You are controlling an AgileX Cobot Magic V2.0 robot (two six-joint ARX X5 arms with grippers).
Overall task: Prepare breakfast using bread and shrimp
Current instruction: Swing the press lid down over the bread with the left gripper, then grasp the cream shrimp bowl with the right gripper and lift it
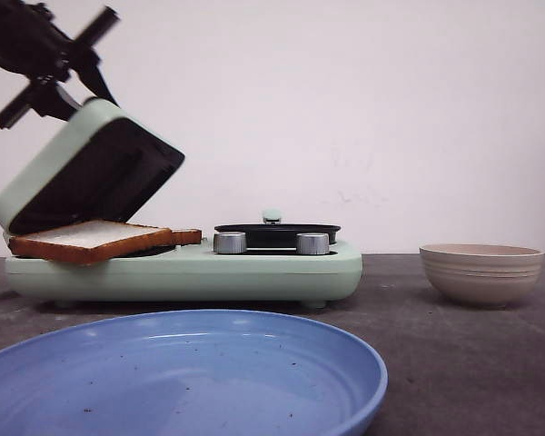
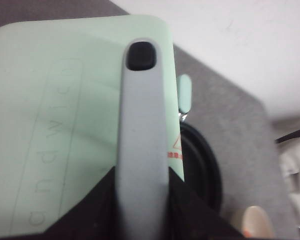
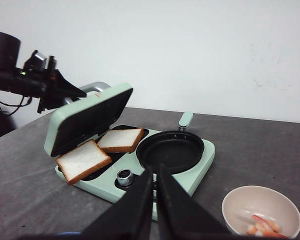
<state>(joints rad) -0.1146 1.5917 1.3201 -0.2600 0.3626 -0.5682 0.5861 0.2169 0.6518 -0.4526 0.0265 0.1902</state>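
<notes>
Two slices of bread (image 3: 83, 160) (image 3: 121, 139) lie on the dark plate of a mint-green sandwich maker (image 3: 190, 175); one overhangs its front edge (image 1: 86, 238). Its lid (image 1: 82, 163) stands half open. My left gripper (image 1: 68, 68) is shut on the lid's grey handle (image 2: 142, 125), with a black finger on each side of it (image 2: 142, 175). Pink-orange shrimp (image 3: 262, 226) lie in a beige bowl (image 3: 230, 200) to the right of the maker. My right gripper (image 3: 155, 172) is shut and empty, in the air in front of the maker. It is out of the front view.
A black round pan (image 3: 170, 150) sits on the maker's right half, behind two silver knobs (image 1: 229, 242) (image 1: 312, 243). A large blue plate (image 1: 182, 372) lies at the table's front. The bowl (image 1: 481, 272) stands on the grey table at the right.
</notes>
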